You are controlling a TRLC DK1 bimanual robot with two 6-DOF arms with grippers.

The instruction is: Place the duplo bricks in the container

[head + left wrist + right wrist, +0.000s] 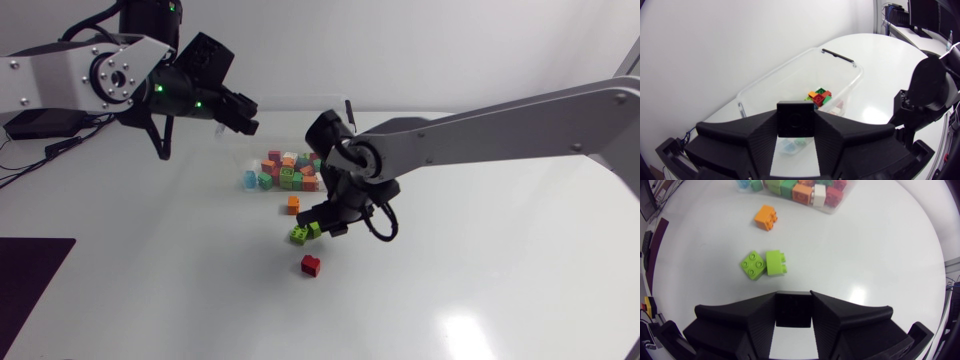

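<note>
Hovering over two green bricks at mid-table in the head view, the right gripper has an orange brick just beyond it, a red brick nearer, and the part-filled container farther back; the left gripper hangs over the left end of that. From the left wrist, its claw is spread and empty above the container. From the right wrist, that claw is wide and empty, with the green pair touching each other just ahead. The bricks look hard, light and smooth, so each is probably best pinched across its flat side walls, not its studs.
</note>
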